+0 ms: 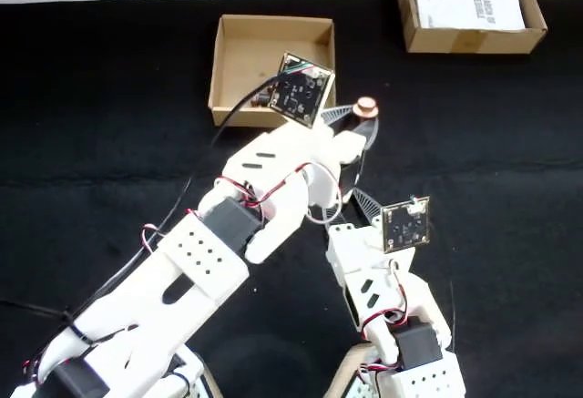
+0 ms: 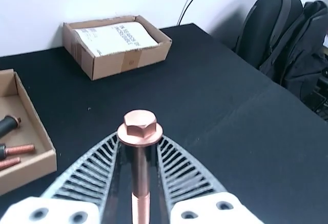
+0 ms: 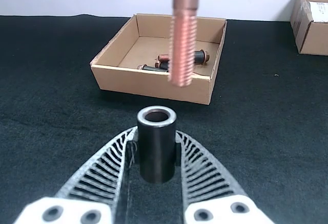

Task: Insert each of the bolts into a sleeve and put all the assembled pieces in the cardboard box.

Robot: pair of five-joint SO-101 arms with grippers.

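Note:
My left gripper is shut on a copper bolt, hex head up; in the high view the bolt's head shows just right of the cardboard box. My right gripper is shut on a dark sleeve, held upright with its bore facing up. The bolt's threaded end hangs above the sleeve, a little off to one side and apart from it. Assembled pieces lie in the open cardboard box beyond. The left wrist view shows some of them inside the box.
A second cardboard box holding a white booklet stands at the far right of the black table. The big left arm crosses the table's left half; the right arm stands near the front edge. Backpacks lie beyond the table.

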